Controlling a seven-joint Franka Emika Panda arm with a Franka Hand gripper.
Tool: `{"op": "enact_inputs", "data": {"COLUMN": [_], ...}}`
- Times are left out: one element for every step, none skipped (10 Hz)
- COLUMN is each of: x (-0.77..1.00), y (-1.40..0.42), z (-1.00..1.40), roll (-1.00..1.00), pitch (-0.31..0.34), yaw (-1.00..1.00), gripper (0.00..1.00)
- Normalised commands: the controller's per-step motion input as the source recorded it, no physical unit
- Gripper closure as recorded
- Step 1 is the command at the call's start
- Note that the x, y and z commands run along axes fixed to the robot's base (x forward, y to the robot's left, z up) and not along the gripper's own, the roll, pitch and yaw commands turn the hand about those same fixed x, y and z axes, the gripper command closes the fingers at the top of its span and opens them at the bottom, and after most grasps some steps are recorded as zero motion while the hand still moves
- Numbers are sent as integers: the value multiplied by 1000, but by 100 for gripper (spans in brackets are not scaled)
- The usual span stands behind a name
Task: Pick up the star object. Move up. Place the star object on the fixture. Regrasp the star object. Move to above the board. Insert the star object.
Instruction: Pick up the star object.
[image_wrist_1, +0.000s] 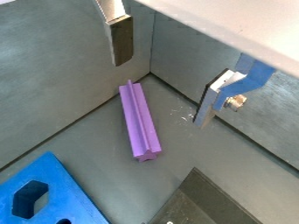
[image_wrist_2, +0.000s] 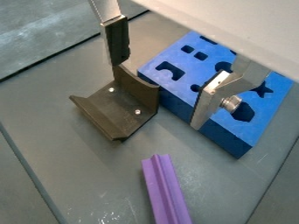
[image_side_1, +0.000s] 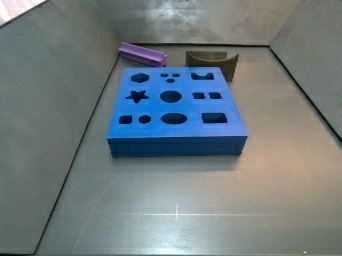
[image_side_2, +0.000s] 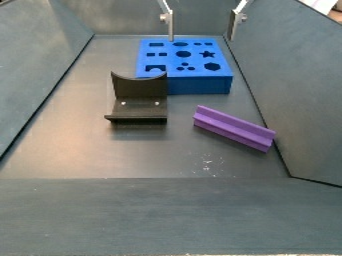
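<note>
Tool above board; star object beside fixture

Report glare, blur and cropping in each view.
In a wrist view the open gripper hangs above the floor, a pale overexposed part of it near the camera; the star object is sharp. In a wrist view the board is partly hidden. In a side view soft glare lies on the floor in front of the fixture. In a side view only the fingertips show.

Purple ridged star object, blue board, dk brown fixture, silver pincer.
</note>
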Motion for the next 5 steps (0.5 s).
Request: {"op": "enact_inputs", "data": {"x": [-120, -140, -151, -157, -120], "y": [26, 446, 154, 69, 26], "z": [-120, -563, -766, -880, -849], "roll": [40, 0, 3, 0, 0], "pitch": [0, 0, -99, -133, -90], "yaw": [0, 614, 937, 1000, 1000], "gripper": [0, 0, 0, 0, 0]}}
